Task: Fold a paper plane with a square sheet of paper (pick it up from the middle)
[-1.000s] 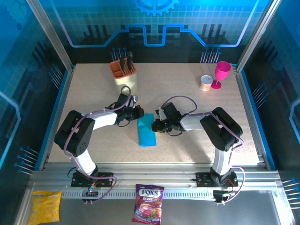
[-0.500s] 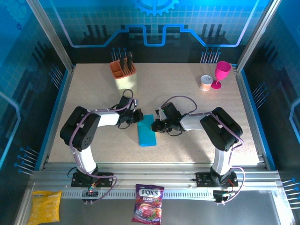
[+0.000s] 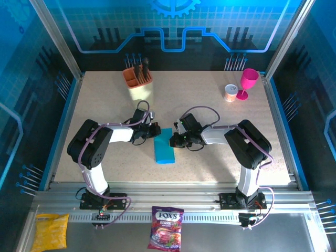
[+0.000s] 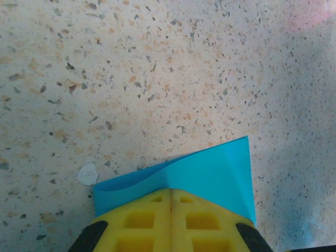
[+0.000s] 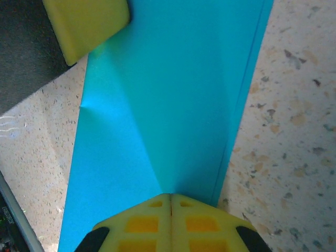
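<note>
Reaching inward over the speckled table (image 3: 226,157), both arms meet at its middle, where the cyan sheet of paper (image 3: 164,148) lies folded into a narrow strip running toward the near edge, its far end between the two wrists. Left gripper (image 4: 170,193): jaws pressed together at the strip's far left corner, which lifts slightly off the table. Right gripper (image 5: 170,198): jaws pressed together where a crease meets the strip's right side; cannot tell whether either pair has paper nipped between its pads.
</note>
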Robot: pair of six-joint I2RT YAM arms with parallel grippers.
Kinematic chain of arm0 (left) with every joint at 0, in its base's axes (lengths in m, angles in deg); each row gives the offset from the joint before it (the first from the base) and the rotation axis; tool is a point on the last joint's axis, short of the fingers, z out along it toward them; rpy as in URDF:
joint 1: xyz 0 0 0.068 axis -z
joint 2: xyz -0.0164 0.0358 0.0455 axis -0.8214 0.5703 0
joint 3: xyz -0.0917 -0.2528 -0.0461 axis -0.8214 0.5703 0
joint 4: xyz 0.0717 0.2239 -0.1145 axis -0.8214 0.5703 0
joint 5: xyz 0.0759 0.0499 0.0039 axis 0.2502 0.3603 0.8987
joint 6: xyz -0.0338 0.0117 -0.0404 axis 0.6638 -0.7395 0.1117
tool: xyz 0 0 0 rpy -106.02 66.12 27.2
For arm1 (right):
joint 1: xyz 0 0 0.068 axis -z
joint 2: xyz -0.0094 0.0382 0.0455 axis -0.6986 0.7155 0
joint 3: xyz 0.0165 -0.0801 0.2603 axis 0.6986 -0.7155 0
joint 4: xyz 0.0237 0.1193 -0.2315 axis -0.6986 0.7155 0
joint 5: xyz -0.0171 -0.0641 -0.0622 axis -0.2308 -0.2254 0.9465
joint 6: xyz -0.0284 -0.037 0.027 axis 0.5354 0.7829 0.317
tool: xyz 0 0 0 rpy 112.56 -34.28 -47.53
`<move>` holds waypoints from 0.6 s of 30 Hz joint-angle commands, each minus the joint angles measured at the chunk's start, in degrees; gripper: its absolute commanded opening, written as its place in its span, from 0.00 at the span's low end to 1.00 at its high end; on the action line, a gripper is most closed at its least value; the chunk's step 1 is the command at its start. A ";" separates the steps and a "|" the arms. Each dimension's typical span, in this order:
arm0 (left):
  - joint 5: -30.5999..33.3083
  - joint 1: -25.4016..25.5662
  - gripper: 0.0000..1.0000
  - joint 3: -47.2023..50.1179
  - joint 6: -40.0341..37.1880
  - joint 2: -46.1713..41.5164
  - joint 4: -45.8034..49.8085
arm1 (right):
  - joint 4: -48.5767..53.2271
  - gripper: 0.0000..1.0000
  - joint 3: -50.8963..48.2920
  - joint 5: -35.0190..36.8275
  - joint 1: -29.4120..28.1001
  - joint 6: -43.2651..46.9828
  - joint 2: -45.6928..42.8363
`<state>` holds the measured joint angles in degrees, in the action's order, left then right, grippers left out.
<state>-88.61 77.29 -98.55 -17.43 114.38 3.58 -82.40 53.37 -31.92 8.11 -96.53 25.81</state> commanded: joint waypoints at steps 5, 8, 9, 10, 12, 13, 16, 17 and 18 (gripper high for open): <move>1.79 -0.44 0.00 2.20 -1.87 1.81 3.33 | 6.54 0.00 7.10 -1.05 -0.38 1.63 -5.94; 1.76 -0.44 0.00 2.20 -1.88 1.86 3.27 | 7.39 0.00 9.12 -0.90 -2.38 1.66 -5.26; 1.74 -0.42 0.00 2.22 -1.89 1.99 3.34 | 7.21 0.00 9.58 -0.81 -3.17 1.39 -4.82; 1.73 -0.44 0.00 2.19 -1.91 2.02 3.32 | 6.84 0.00 9.93 -0.90 -3.81 1.04 -4.26; 1.68 -0.44 0.00 2.13 -1.77 2.05 3.25 | 5.69 0.00 10.38 -1.25 -4.99 -0.05 -3.14; 1.55 -0.45 0.00 2.05 -1.80 2.07 3.24 | 4.84 0.00 10.37 -1.38 -5.54 -0.79 -2.48; 1.52 -0.44 0.00 1.93 -1.83 2.14 3.32 | 2.36 0.00 10.11 -1.75 -7.22 -2.51 -1.06; 1.49 -0.42 0.00 1.85 -1.89 2.12 3.34 | 1.67 0.00 9.97 -1.64 -7.75 -3.02 -0.59; 1.49 -0.44 0.00 1.77 -1.82 2.21 3.42 | 0.89 0.00 9.67 -1.74 -8.32 -3.57 -0.02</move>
<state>-88.63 76.81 -98.17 -18.72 114.38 2.75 -79.86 62.82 -32.22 2.78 -97.93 22.56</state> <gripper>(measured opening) 0.052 0.061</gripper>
